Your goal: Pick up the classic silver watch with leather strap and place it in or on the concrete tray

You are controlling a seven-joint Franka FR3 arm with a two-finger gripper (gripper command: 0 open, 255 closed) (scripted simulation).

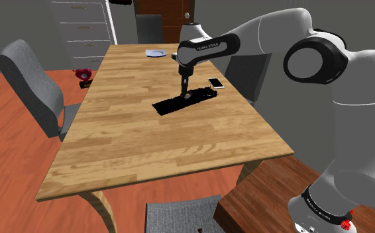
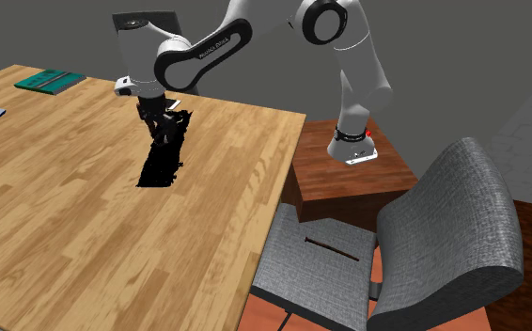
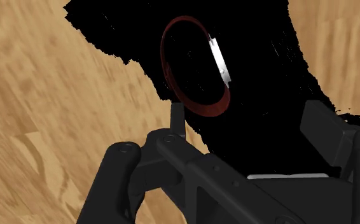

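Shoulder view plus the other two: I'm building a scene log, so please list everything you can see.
table: one, light wood, centre
tray: one, black, mid-table
watch: one, dark red strap, silver face, on the tray
phone: one, white, beside the tray
plate: one, pale, table's far end
book: one, green, on the table
chairs: four, grey, around the table
red object: one, on the floor
stand: one, brown, beside the table
arm: one, white, over the table
jaws: black, open, above the tray
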